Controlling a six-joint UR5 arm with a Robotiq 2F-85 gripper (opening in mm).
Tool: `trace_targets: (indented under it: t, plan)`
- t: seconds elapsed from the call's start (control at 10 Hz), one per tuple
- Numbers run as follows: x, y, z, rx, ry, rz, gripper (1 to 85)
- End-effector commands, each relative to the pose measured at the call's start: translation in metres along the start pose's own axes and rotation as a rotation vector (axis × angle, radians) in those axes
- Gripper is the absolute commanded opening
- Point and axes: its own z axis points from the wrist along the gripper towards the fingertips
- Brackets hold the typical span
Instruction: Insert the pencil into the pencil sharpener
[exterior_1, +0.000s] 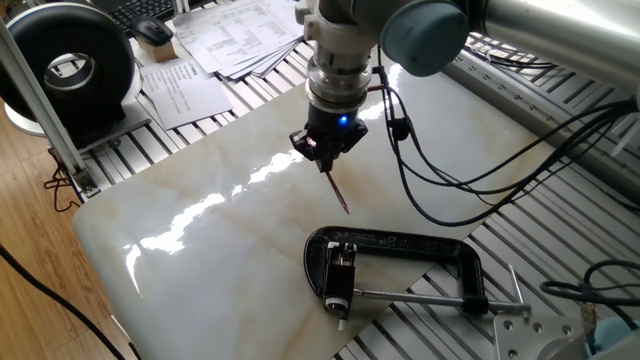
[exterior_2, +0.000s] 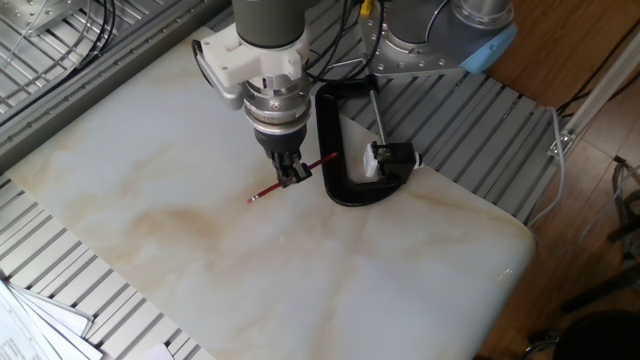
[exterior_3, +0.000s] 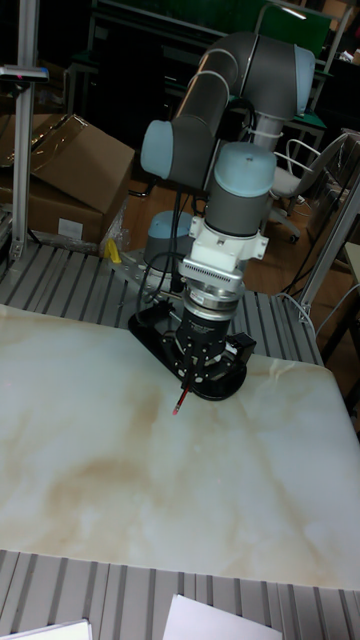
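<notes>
My gripper (exterior_1: 325, 160) is shut on the thin dark red pencil (exterior_1: 340, 195), which slants out below the fingers over the marble slab. In the other fixed view the pencil (exterior_2: 264, 192) sticks out on both sides of the gripper (exterior_2: 293, 176). The tall fixed view shows its lower end (exterior_3: 179, 401) just beneath the gripper (exterior_3: 192, 378). The pencil sharpener (exterior_1: 341, 274) is a small black block with a whitish end, held in the black clamp (exterior_1: 420, 245) near the slab's edge. It also shows beside the gripper as the pencil sharpener (exterior_2: 390, 157). Gripper and sharpener are apart.
The large black C-shaped clamp (exterior_2: 335, 160) with its steel screw rod lies close to the gripper. Black cables (exterior_1: 440, 180) hang from the arm. Papers (exterior_1: 215, 40) and a black round device (exterior_1: 75, 65) sit beyond the slab. Slotted metal rails (exterior_1: 570, 200) surround the slab.
</notes>
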Motion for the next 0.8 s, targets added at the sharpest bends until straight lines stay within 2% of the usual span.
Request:
trace_targets:
  t: [0.0,0.2,0.3,0.4,0.6,0.7]
  plan:
    - [-0.002,0.017,-0.003,-0.017,0.021,0.010,1.3]
    - [0.007,0.017,-0.005,-0.029,0.061,0.091,1.3]
    - [0.013,0.027,-0.006,-0.070,0.093,0.158,1.3]
    - [0.014,0.022,-0.005,-0.061,0.094,0.172,1.3]
    - [0.014,0.023,-0.005,-0.072,0.101,0.201,1.3]
    - [0.014,0.015,-0.004,-0.052,0.096,0.200,1.7]
